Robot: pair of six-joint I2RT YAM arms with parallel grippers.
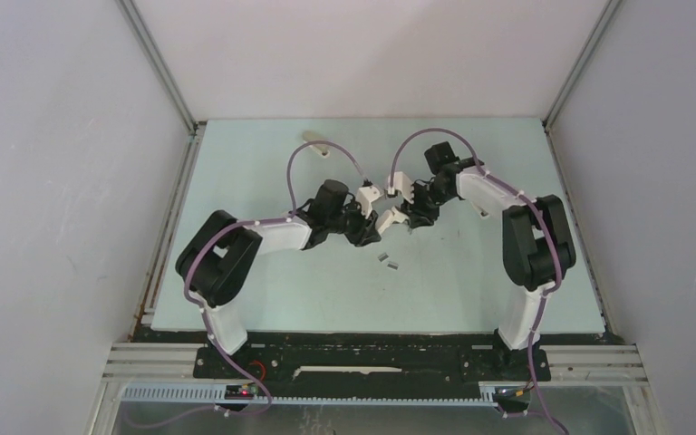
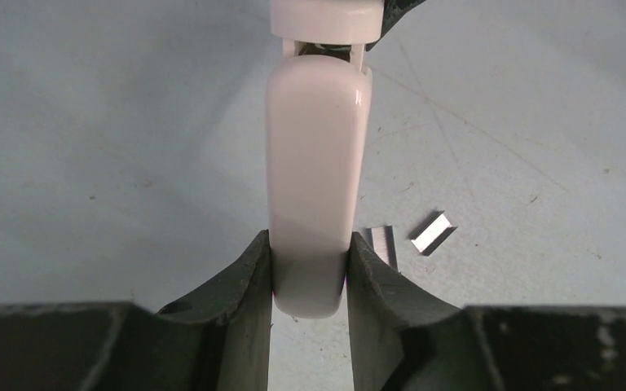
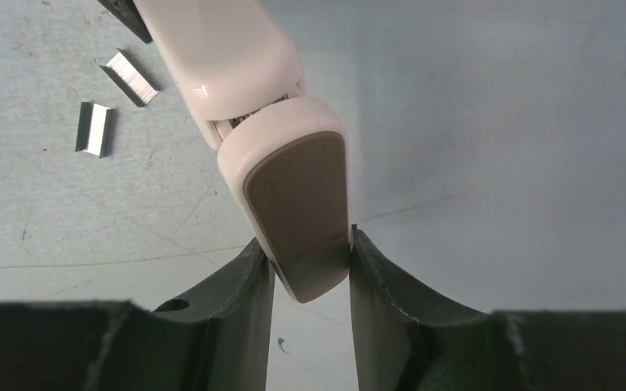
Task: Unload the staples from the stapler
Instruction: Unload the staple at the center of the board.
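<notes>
Above the pale green bench [image 1: 471, 290], the white stapler [image 2: 314, 147] is held spread open. The left tool [image 2: 310, 257] is clamped on its top cover and the right tool [image 3: 310, 257] on its rubber-soled base. Two staple strips [image 3: 95, 129] lie on the bench just below. Unloading looks nearly done. The next move is probably to tilt the magazine and check whether it is empty.

Two staple strips [image 2: 433, 233] are lying right of centre, one white stapler [image 2: 314, 187] is hanging mid-frame, and one beige object [image 1: 317, 145] is sitting upper centre overhead.
</notes>
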